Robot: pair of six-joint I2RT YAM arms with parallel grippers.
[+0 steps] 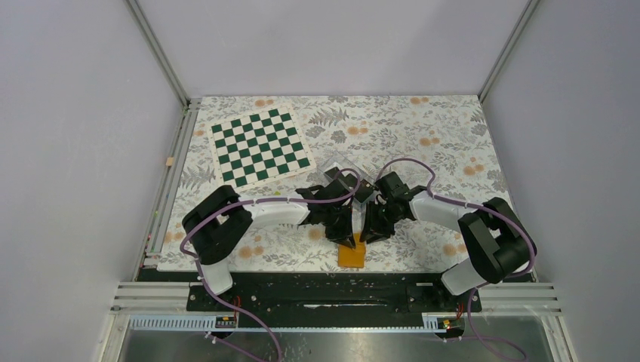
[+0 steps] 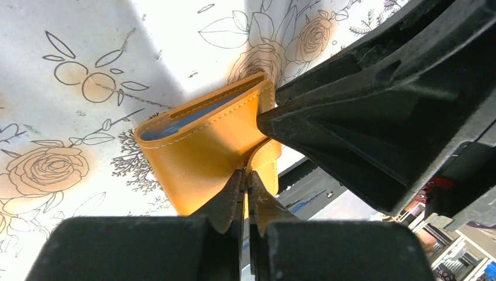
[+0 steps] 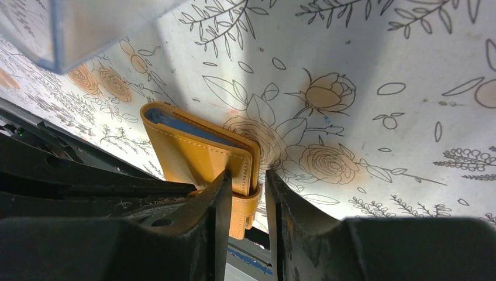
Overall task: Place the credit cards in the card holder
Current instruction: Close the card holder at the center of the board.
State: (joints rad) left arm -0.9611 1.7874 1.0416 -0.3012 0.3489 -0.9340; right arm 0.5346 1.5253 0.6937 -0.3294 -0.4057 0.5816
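The card holder [image 1: 352, 255] lies on the floral tablecloth [image 1: 423, 136] at the near edge of the table, between the two arm bases and directly under both wrists. It is folded, with the light blue inner pocket visible along the open edge and the snap strap [image 3: 244, 205] wrapping over the near side. The left gripper [image 2: 245, 177] is clenched: its fingers are pressed together over the card holder, just beside the strap. A thin orange sliver shows between them, but it cannot be told whether leather is pinched. The right gripper [image 3: 248, 178] is partly released: its fingers straddle the strap, the inner finger touching it and the outer finger standing apart from it. The two grippers sit close beside each other. The clear plastic box [image 3: 88, 29] stands farther back on the cloth, near the chessboard mat [image 1: 260, 147]
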